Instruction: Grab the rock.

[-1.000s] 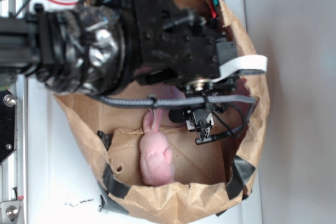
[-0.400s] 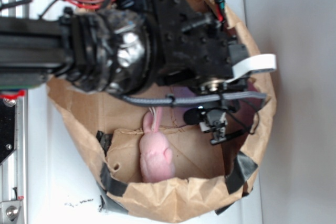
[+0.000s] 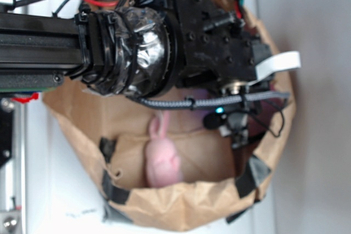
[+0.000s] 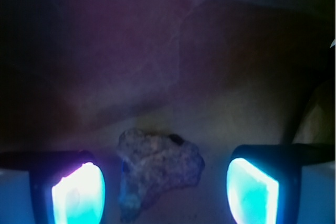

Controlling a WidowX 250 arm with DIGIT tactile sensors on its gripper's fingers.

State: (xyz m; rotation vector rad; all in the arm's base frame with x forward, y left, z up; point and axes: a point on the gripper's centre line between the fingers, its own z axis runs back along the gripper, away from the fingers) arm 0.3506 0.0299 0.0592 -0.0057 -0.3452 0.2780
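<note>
In the wrist view the rock, a rough grey-brown lump, lies on the dim floor of the paper bag between my two glowing pads. My gripper is open: the left pad stands just clear of the rock's left side, and the right pad is a wider gap away from it. In the exterior view my gripper reaches down inside the brown paper bag at its right side, and the rock is hidden there behind the arm.
A pink plush bunny lies on the bag floor left of the gripper. The bag's crumpled walls rise all round, with black tape at the corners. The bulky black arm covers the upper half of the bag.
The arm and gripper have shifted to the right inside the bag, away from the bunny. The bag's right wall has bulged outward with it.
</note>
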